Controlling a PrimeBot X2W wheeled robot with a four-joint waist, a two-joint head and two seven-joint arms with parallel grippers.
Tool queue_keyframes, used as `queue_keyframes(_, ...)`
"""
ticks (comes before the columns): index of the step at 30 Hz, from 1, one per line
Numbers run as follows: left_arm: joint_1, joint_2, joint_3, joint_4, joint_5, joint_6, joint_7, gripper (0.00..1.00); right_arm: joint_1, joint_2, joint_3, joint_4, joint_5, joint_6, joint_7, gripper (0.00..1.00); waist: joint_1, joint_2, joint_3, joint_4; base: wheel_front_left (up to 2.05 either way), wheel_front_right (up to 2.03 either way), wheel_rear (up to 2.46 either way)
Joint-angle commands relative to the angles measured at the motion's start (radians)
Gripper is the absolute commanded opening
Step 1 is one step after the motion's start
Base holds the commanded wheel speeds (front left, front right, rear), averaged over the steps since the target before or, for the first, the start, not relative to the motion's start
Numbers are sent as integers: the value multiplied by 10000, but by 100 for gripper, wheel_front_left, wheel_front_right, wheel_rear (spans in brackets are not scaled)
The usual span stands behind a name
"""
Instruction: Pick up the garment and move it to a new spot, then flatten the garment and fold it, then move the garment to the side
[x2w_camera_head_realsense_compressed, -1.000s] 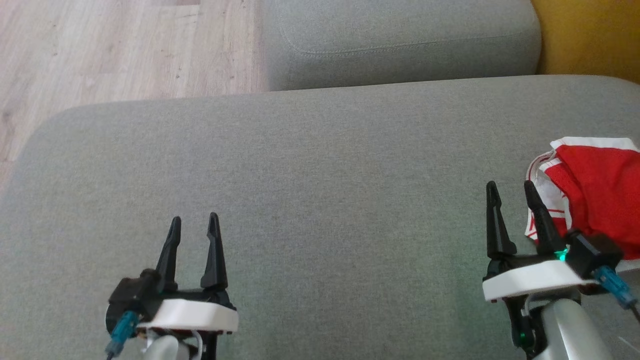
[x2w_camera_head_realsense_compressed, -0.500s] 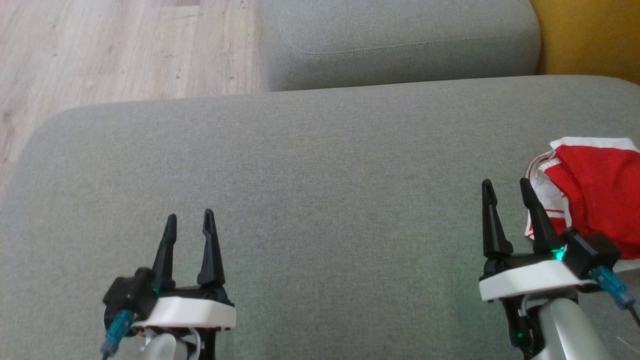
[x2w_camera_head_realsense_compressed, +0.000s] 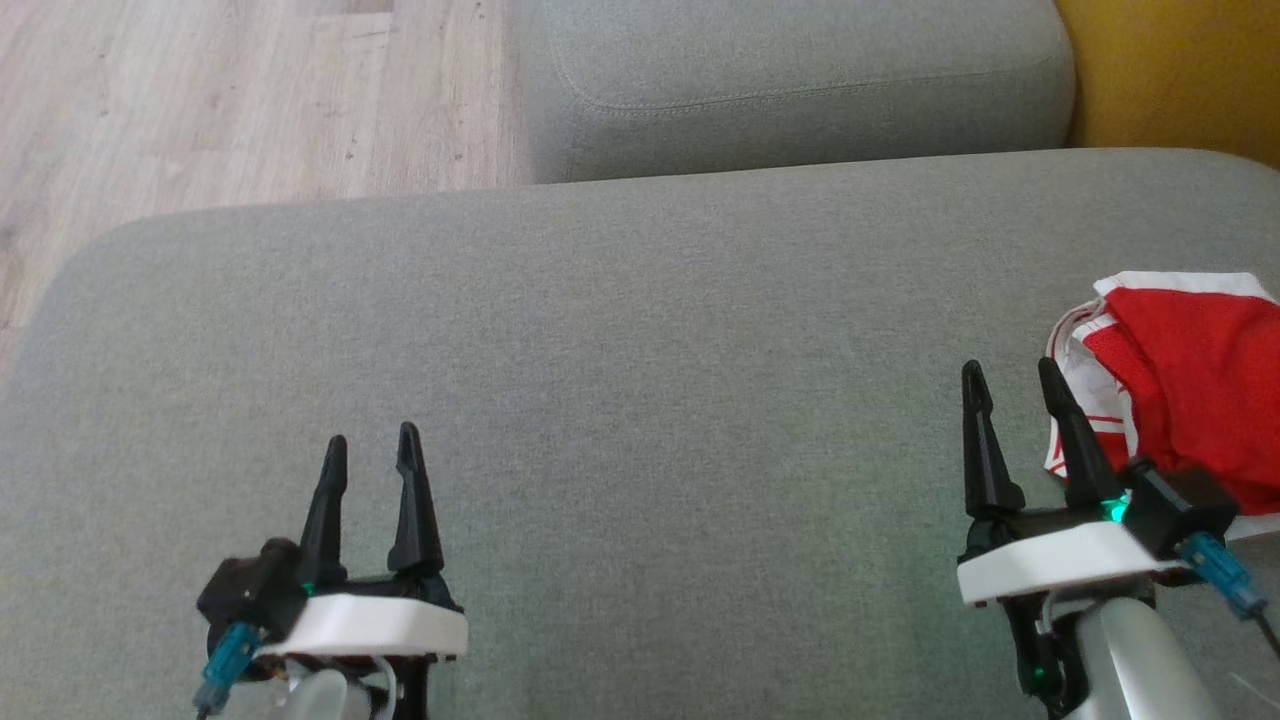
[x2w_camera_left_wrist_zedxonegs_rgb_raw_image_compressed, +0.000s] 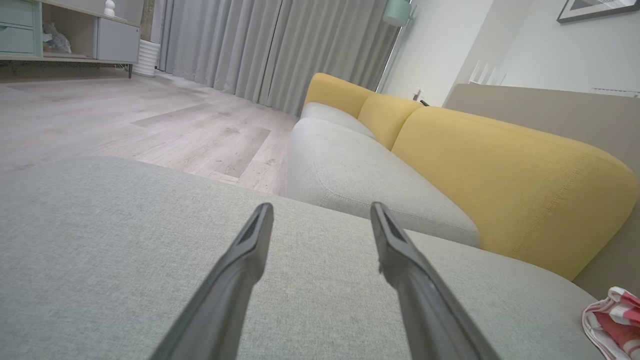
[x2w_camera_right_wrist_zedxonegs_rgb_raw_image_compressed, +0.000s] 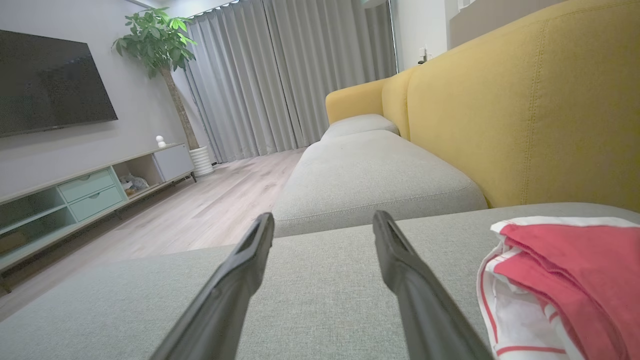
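The red garment (x2w_camera_head_realsense_compressed: 1190, 380) with white trim lies folded on the grey sofa seat (x2w_camera_head_realsense_compressed: 640, 330), at the far right edge of the head view. The right gripper (x2w_camera_head_realsense_compressed: 1011, 365) hovers low over the seat just to the garment's left, its two dark fingers spread apart with nothing between them. In the right wrist view the cloth sits just beside the right-hand finger, and no grip on it shows. The left gripper (x2w_camera_head_realsense_compressed: 371, 435) is well apart from the garment, over bare seat at the lower left, and it too is released, with its fingers parted and only grey fabric showing between them. Beyond the seat lies a second grey cushion (x2w_camera_head_realsense_compressed: 800, 90), with a yellow backrest (x2w_camera_head_realsense_compressed: 1180, 70) to its right and a pale wooden floor (x2w_camera_head_realsense_compressed: 200, 100) to its left
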Motion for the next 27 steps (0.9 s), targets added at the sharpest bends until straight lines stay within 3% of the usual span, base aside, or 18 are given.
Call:
queue_keyframes(1,-391,77,387,-321,-60,54,-63,100,-152,-18,281,-316,-24,-7,-108,100,-1,0,3,-8,0,0,0)
queue_keyframes(2,1,0,20,-13,-39,30,3,0,2,2,12,2,6,0,0,0,-1,0,3,-9,0,0,0)
queue_keyframes(6,249,-15,-30,536,-87,22,26,0,232,11,10,565,67,0,44,0,0,0,3,-13,0,0,0)
queue_keyframes(27,156,0,454,391,-1950,-144,614,0,169,-74,-168,449,2353,-1,539,0,0,0,1,-40,0,0,0)
